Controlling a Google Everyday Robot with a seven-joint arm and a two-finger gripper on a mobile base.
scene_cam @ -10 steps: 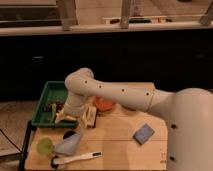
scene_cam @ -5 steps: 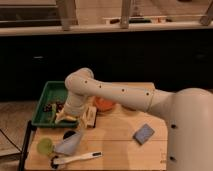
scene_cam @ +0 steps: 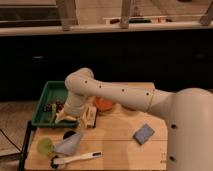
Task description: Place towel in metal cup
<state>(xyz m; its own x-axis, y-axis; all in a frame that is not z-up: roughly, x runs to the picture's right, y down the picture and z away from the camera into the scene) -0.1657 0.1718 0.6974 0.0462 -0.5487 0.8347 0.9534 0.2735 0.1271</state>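
Observation:
The towel (scene_cam: 70,144), a small pale grey-blue cloth, lies near the table's front left. Just behind it, touching its upper edge, sits a small dark round thing that looks like the metal cup (scene_cam: 68,134), partly hidden by the towel. My gripper (scene_cam: 66,118) hangs from the white arm over the front right corner of the green tray (scene_cam: 44,104), a short way above and behind the cup and towel. Its pale fingers stand open with nothing between them.
A light green plastic cup (scene_cam: 45,146) stands left of the towel. A white-handled brush (scene_cam: 77,159) lies along the front edge. An orange bowl (scene_cam: 104,104), a pale yellowish object (scene_cam: 90,118) and a blue square pad (scene_cam: 144,133) sit to the right.

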